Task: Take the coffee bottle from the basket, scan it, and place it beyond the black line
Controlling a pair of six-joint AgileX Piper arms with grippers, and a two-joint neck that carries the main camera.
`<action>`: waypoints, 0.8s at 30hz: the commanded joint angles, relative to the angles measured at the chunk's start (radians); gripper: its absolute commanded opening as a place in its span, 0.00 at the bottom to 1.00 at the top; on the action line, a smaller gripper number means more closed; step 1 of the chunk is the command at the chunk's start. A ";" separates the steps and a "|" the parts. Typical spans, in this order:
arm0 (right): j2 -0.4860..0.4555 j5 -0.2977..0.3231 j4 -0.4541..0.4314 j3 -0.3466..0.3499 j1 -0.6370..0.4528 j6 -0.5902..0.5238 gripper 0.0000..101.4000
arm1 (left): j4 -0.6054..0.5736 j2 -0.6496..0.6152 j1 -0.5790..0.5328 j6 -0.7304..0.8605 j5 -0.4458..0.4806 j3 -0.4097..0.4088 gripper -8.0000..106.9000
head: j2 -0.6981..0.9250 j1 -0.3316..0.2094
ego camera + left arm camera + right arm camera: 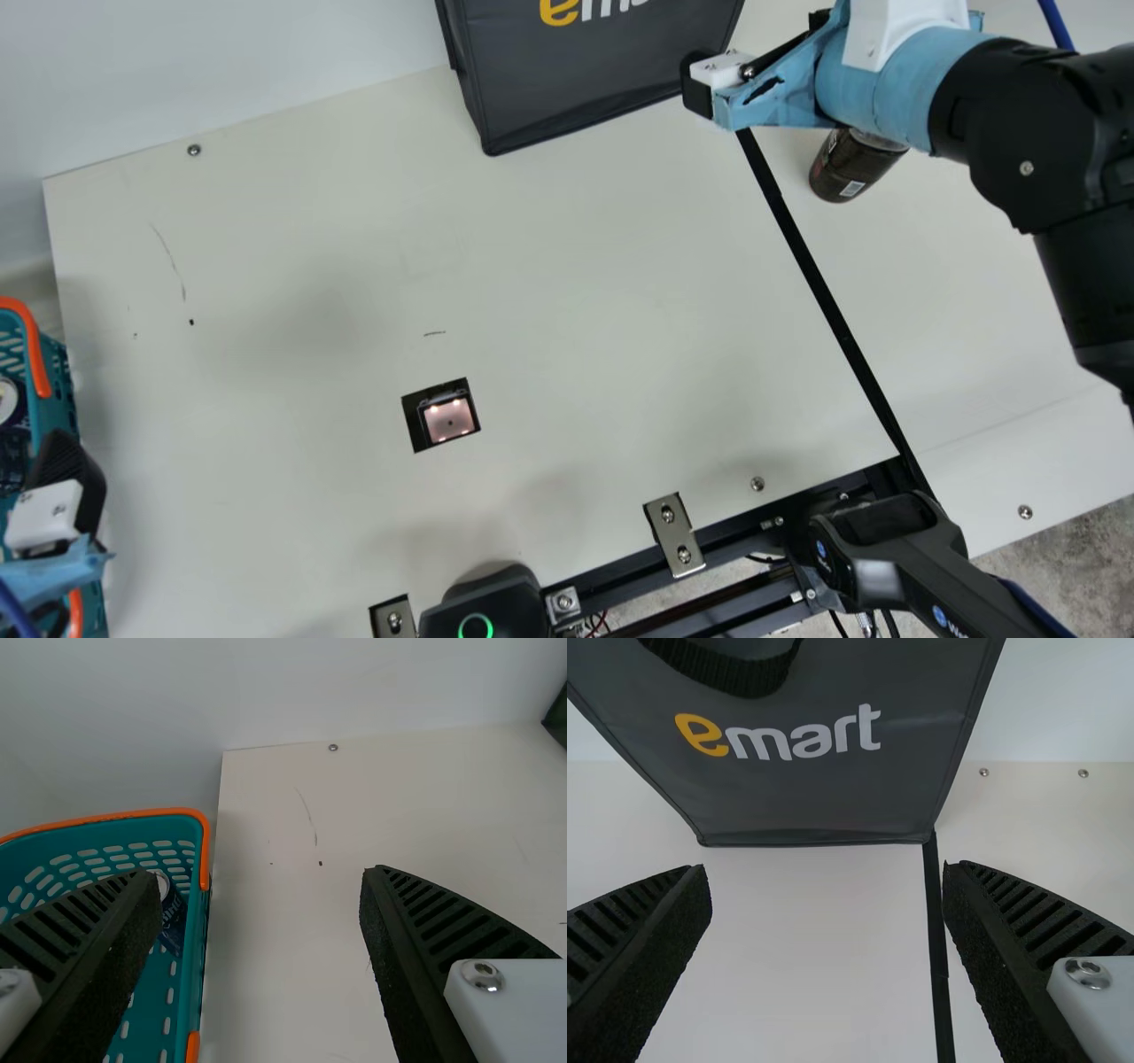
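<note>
Spreading table (292, 248): cream, with short dark marks, reaching across the main view beneath both arms
Right gripper (753, 53): pale blue and white at its wrist, held over the table near the bag; its 2 ribbed fingers (1001, 966) stand wide apart with nothing between them
Bag (576, 80): dark grey, at the table's far side, with a black handle hanging down its front in the right wrist view
Basket (55, 408): teal with orange handles, at the left edge of the main view
Left gripper (62, 483): at the basket's side; its 2 fingers (399, 966) are spread wide and grip nothing
Black line (824, 283): slanting over the table, meeting a bottom corner of the bag in the right wrist view
Coffee bottle (846, 168): dark brown, on the table beyond the black line, apart from it, partly hidden behind the right arm
Scanner (447, 418): 1 lit square pane in a dark frame, on the basket's side of the line
Can (173, 917): dark blue, inside the basket
</note>
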 commanded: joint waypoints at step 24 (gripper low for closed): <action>-0.403 0.329 -0.121 0.072 0.064 0.089 0.90 | 0.149 0.073 -0.104 -0.208 0.402 -0.377 0.85 | 0.347 -0.027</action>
